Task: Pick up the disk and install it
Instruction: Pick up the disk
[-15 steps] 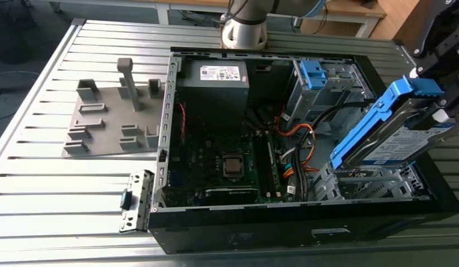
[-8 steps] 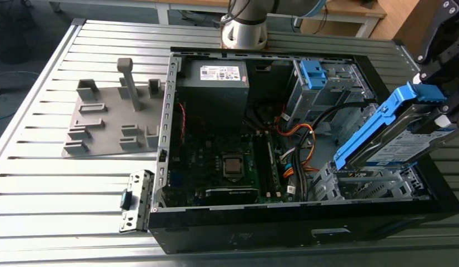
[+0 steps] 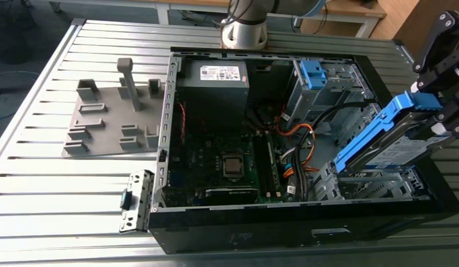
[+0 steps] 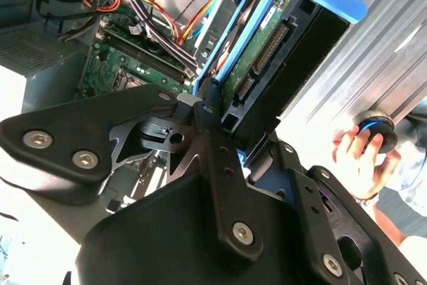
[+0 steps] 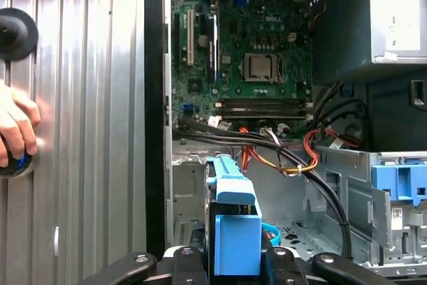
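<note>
**Over the open case: disk held, not yet seated**

Above the drive bay point(image 3: 378, 186) at the exterior view's right of the computer case point(image 3: 289, 233), the disk point(image 3: 393, 139) hangs tilted. Its lower end dips toward the bay and its upper end is raised at the arm. The gripper point(image 5: 235, 261) is closed on the disk's blue-railed end, one finger on each side.

Picking up looks finished, and the work in hand is the installing: the disk is carried over the bay but not yet seated. Whether its low end already touches the metal cannot be told.

Seating it would call for levelling the disk so that its rails line up with the bay's guides. It would also need to stay clear of the cables point(image 3: 304, 139) lying just beside the bay.

A person's hand point(image 5: 13, 125) rests on the table point(image 3: 66, 183) outside the case.
</note>
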Tool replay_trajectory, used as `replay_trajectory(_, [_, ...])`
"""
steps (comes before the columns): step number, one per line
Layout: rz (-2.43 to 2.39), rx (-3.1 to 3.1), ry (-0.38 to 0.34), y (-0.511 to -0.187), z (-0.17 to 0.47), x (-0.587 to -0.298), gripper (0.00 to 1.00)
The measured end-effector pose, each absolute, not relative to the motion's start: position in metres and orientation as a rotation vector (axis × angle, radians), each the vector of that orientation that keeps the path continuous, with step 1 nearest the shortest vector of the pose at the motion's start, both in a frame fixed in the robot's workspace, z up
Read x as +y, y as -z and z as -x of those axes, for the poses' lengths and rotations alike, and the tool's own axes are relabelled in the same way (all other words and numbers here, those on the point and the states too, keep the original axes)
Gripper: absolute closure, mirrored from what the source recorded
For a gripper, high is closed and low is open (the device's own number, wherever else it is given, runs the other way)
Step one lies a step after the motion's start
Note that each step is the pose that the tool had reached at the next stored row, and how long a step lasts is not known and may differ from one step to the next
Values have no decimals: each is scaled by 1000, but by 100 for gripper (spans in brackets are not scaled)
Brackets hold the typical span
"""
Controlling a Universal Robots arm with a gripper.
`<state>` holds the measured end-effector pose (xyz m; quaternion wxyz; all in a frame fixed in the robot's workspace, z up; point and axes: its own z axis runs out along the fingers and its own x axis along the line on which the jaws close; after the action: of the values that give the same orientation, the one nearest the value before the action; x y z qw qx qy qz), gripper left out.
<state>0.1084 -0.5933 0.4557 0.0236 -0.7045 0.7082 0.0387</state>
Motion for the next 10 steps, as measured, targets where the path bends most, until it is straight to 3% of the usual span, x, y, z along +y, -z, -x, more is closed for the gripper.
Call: replay_trajectory(10, [2158, 2204, -129, -445, -115, -594, 64])
